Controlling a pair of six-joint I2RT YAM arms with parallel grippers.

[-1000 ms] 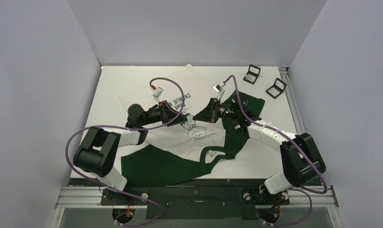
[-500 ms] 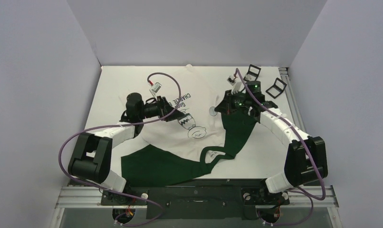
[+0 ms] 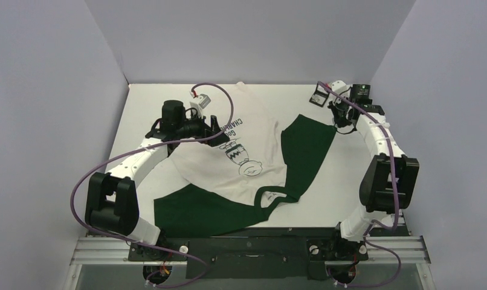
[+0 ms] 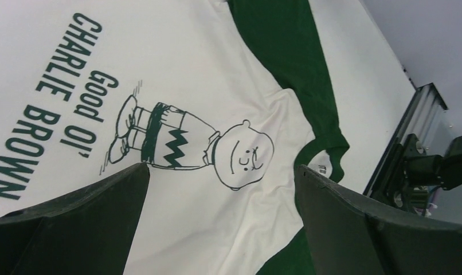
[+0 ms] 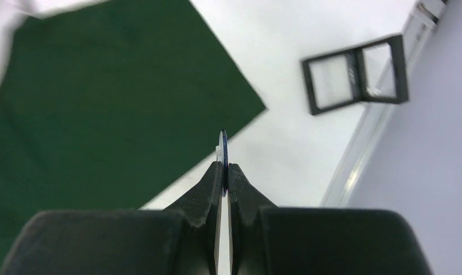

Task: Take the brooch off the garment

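Note:
The garment point(image 3: 259, 148), a white T-shirt with dark green sleeves and a cartoon print, lies spread on the table. It fills the left wrist view point(image 4: 217, 86). My left gripper point(image 3: 217, 128) is open and empty above the shirt's lettering; its fingers point(image 4: 74, 223) frame the cartoon face. My right gripper point(image 3: 339, 119) is at the back right, off the shirt, past the green sleeve point(image 5: 102, 97). It is shut on the brooch point(image 5: 223, 146), a thin disc seen edge-on between the fingertips, held above bare table.
A small black open case point(image 3: 320, 94) lies at the back right near the wall. One such case point(image 5: 355, 74) shows ahead of the right gripper, close to the table's metal right rail point(image 5: 355, 166). Grey walls enclose the table.
My right gripper has moved from the shirt's middle to the back right, carrying the brooch off the garment. My left gripper has drawn back to the left. The shirt has settled flat.

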